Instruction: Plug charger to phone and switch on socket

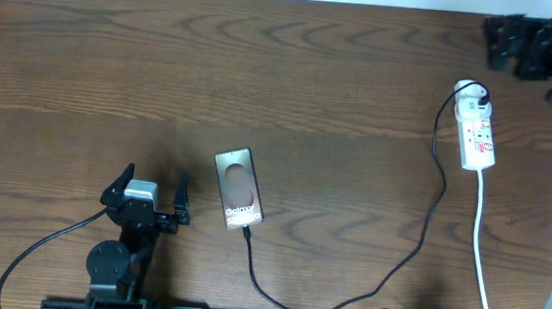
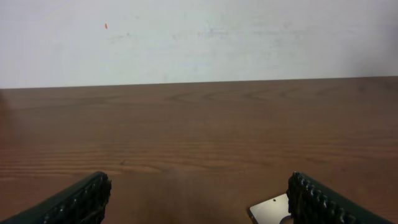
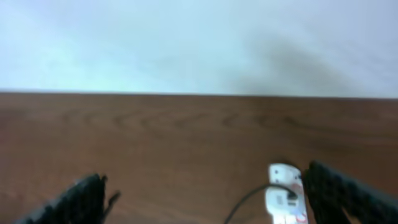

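Note:
The phone (image 1: 239,188) lies flat near the table's middle, with "Galaxy" lettering on its silver face. One corner of it shows in the left wrist view (image 2: 270,208). The charger (image 1: 427,219) is a thin black cable. It runs from the phone's near edge, loops along the front and climbs to the plug end of the socket (image 1: 478,127). My left gripper (image 1: 149,189) is open and empty just left of the phone, as the left wrist view (image 2: 199,186) shows. My right gripper (image 3: 202,186) is open and empty, with the socket (image 3: 283,190) and charger (image 3: 249,199) beside its right finger.
The socket's white cord (image 1: 482,247) runs down toward the front right edge. My right arm with its green light (image 1: 532,46) is held over the back right corner. A thick black robot cable (image 1: 35,250) trails from the left gripper.

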Robot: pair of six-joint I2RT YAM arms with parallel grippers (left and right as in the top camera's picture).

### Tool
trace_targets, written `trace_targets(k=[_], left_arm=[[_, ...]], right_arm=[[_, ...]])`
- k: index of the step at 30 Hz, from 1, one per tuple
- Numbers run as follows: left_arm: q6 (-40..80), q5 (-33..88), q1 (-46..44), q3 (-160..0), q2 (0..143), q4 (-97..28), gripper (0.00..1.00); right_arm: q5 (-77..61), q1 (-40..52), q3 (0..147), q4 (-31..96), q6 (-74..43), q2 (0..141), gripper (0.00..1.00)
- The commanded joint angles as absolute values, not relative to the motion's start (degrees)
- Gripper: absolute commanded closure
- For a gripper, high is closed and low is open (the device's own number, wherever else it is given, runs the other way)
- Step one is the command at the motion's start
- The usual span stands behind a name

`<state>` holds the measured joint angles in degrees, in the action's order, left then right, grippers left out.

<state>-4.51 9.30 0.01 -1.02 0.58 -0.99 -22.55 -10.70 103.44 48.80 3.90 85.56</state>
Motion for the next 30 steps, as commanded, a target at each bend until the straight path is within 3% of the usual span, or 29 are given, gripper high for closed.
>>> trace_targets(k=[1,13,30], left_arm=[[-4.3,11.1,0.3,-0.2,0.2,-3.2,0.09],[-4.3,11.1,0.3,-0.2,0.2,-3.2,0.09],[-4.3,11.1,0.3,-0.2,0.2,-3.2,0.09]], right_arm=[[-22.6,-8.0,93.9,41.1,3.6,81.7,0.01],[-22.6,-3.9,61.9,10.1,3.7,65.4,0.01],[-7.8,3.2,30.6,-9.1,3.6,41.2,0.01]])
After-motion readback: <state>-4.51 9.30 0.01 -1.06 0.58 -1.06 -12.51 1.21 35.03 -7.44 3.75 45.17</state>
